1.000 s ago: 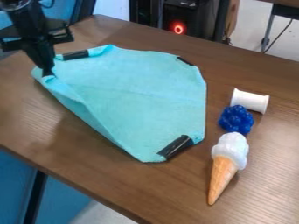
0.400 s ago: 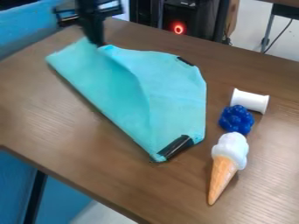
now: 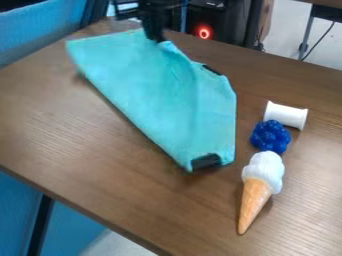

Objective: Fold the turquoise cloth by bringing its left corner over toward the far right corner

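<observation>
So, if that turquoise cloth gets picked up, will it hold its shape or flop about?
Probably floppy: the turquoise cloth bends in a soft fold by the black gripper. It looks thin, so likely light for its spread. The black strip at its near corner may make that bit slightly stiffer.

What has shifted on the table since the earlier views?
The gripper moved toward the picture's right and slightly up, drawing the held edge of the teal cloth along, so the cloth's left side has swung inward. The spool, blue berry-like piece and ice cream cone stayed put.
</observation>
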Tool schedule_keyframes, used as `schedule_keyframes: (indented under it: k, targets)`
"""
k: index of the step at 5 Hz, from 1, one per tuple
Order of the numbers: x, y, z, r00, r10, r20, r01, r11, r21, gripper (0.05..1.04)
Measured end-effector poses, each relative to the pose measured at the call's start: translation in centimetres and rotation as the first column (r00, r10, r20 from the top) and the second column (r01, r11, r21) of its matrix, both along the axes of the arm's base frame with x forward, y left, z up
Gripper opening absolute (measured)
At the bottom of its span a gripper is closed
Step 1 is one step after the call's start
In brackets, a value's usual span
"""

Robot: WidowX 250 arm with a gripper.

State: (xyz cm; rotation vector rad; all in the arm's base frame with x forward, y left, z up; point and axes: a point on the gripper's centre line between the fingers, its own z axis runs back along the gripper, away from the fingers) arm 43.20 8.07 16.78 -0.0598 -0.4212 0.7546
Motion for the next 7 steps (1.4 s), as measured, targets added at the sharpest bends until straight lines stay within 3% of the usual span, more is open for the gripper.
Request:
schedule_keyframes:
  k: [1,3,4,6,7]
  targets:
    - [2.6,-1.7,-0.5,1.0,0.001,-0.013,-0.001,1.0,0.0,0.056]
    - [4.8,-3.3,-2.7,0.999,0.004,-0.054,-0.004,1.0,-0.005,0.136]
    - [5.2,-4.9,-2.5,0.998,-0.012,-0.059,0.012,1.0,0.005,0.335]
    - [6.1,-5.6,-2.5,0.998,-0.066,0.003,0.066,0.998,0.009,0.912]
    - [5.2,-5.3,0.5,0.987,-0.144,0.067,0.143,0.99,0.016,1.004]
